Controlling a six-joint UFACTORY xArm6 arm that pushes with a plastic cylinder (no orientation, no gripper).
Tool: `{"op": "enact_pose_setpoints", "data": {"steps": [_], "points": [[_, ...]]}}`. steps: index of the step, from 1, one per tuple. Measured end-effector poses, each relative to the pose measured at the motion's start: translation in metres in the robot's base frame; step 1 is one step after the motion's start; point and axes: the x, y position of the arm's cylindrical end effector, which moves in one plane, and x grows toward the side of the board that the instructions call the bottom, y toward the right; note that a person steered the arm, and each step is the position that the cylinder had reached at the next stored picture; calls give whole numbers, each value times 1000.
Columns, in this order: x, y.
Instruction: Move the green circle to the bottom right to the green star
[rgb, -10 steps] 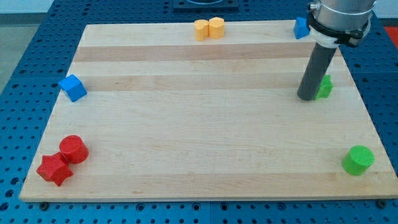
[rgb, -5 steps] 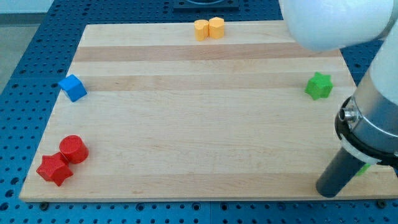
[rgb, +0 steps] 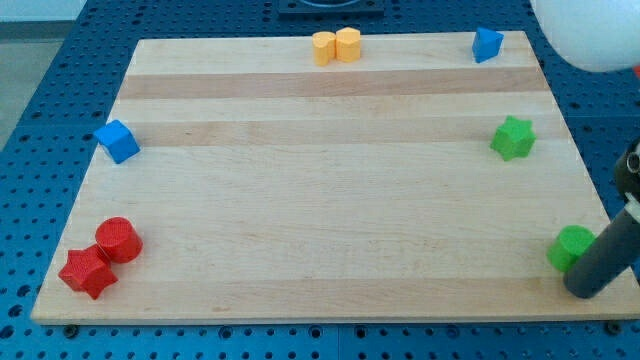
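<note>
One green circle (rgb: 571, 247) touches my tip (rgb: 585, 293) near board's (rgb: 330, 200) right edge.

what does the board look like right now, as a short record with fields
surface: wooden board
my tip: at the view's bottom right, against the right side of the green circle block
green star block: at the right edge, above the green circle
blue blocks: one at top right, a cube at left
orange and yellow blocks: and, touching, top centre
red circle block and red star block: and, touching, bottom left
</note>
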Motion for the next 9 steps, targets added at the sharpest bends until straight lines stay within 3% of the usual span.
{"op": "enact_pose_setpoints", "data": {"steps": [9], "points": [[-126,0]]}}
